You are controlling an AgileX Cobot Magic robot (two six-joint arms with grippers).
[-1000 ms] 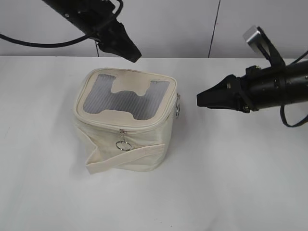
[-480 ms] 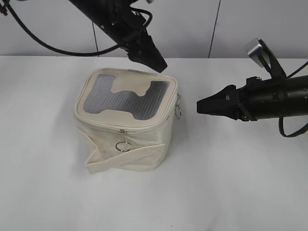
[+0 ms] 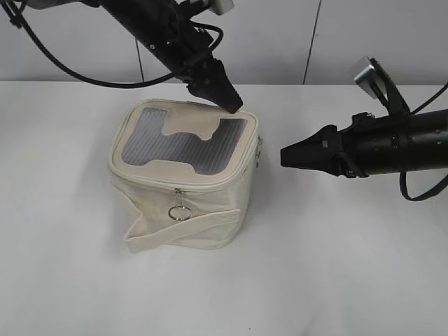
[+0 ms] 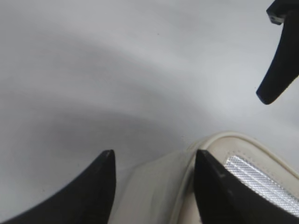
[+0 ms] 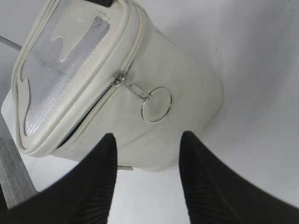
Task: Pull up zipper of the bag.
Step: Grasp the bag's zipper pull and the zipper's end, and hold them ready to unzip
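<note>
The cream bag [image 3: 206,199] stands upright on the table, its grey mesh top facing up. The zipper [image 3: 210,183] runs round the top rim. One silver ring pull [image 3: 179,212] hangs at the front and another [image 3: 259,158] on the right side. My left gripper [image 3: 231,105] is open at the bag's back right top corner; in the left wrist view its fingers [image 4: 154,158] straddle the rim of the bag [image 4: 156,189]. My right gripper [image 3: 283,155] is open and empty, just right of the bag. The right wrist view shows its fingers [image 5: 148,136] below the ring pull [image 5: 156,105] and a partly open zipper [image 5: 91,108].
A wide cream strap [image 3: 185,227] loops out from the bag's lower front. The white table [image 3: 336,266] stretches in front and to both sides. A grey wall [image 3: 280,35] stands behind. The right gripper's finger [image 4: 280,70] shows in the left wrist view.
My left gripper has moved right and down to the bag's back right top corner. My right gripper has edged a little left towards the bag. The bag has not moved.
</note>
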